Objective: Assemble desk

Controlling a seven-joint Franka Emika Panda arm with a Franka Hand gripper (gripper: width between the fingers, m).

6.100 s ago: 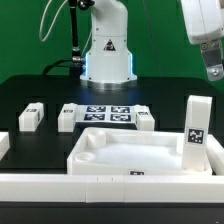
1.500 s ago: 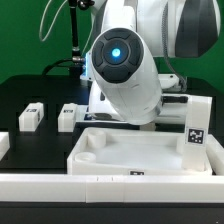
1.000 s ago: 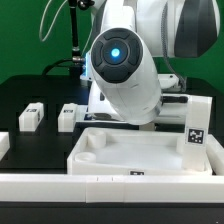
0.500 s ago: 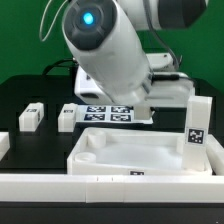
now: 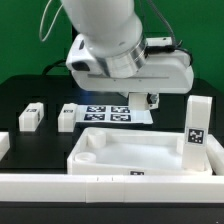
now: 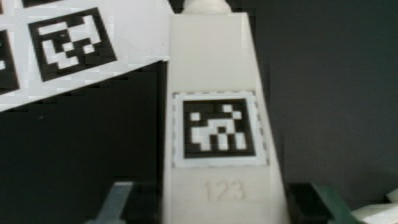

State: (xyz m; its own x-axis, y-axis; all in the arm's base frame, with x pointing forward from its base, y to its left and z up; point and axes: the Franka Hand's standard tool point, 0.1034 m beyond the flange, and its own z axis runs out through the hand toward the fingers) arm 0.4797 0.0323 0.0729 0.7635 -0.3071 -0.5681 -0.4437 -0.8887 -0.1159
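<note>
Jaws closed on white square post leg with black-and-white tag point(image 6: 217, 110), just beside marker board point(image 5: 110, 113), at board's end on the exterior view's right. White plastic rectangular tabletop panel point(image 5: 130, 155) near centre on black desk point(image 5: 40, 95). Another tagged leg point(image 5: 197, 125) upright at panel's end on the exterior view's right.

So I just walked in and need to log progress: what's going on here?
The Panda arm is putting a desk together. Its gripper is closed on one white leg, close by the marker board. The tabletop panel lies in front, with a second leg standing upright at its corner on the exterior view's right; whether that one is seated in a socket is unclear. The two more legs lie on the black table, untouched.
</note>
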